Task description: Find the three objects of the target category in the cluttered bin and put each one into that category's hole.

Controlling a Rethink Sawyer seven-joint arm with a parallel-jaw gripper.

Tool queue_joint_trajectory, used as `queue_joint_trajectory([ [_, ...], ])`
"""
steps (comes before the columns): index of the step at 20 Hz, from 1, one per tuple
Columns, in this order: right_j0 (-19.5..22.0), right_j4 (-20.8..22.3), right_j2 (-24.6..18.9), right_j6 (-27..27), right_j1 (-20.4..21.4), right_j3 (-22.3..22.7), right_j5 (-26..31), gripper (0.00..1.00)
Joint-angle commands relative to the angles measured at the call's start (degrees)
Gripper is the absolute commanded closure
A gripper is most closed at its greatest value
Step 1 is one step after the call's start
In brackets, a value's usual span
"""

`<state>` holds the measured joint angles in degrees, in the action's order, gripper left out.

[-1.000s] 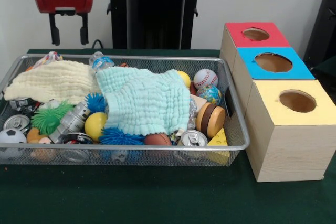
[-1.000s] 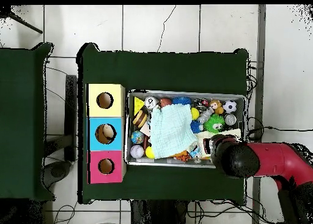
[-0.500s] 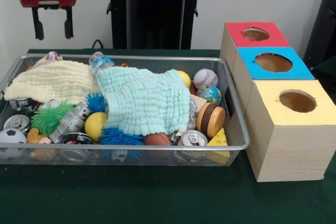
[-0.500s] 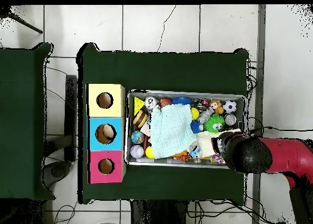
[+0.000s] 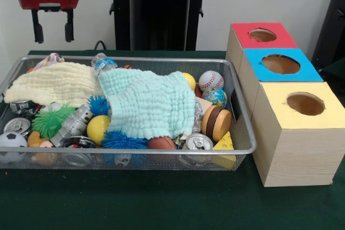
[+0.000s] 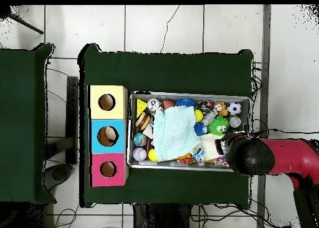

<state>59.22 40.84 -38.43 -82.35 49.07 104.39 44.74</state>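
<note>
Cluttered wire bin point(image 6: 190, 95) on a dark green table point(image 6: 168, 70), with three holed boxes at its left.

The yellow-topped box point(image 6: 107, 102), blue-topped box point(image 6: 107, 136) and red-topped box point(image 6: 108, 169) stand stacked in a column left of centre, each with a round hole; something pale shows inside the blue one's hole. A pale mint cloth point(image 6: 175, 133) covers the bin's middle, with small balls and toys around it. The red and black arm point(image 6: 274, 157) enters from the right edge, its black end over the bin's lower right corner.
</note>
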Motion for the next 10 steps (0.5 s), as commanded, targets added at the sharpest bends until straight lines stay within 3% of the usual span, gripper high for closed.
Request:
queue_joint_trajectory([
  [1, -0.2, 5.0, -2.2, 13.2, -3.8, 0.0, -1.0, 0.00],
  [10, 2.2, 8.3, -2.5, 14.3, -7.1, 0.0, -4.2, 0.00],
])
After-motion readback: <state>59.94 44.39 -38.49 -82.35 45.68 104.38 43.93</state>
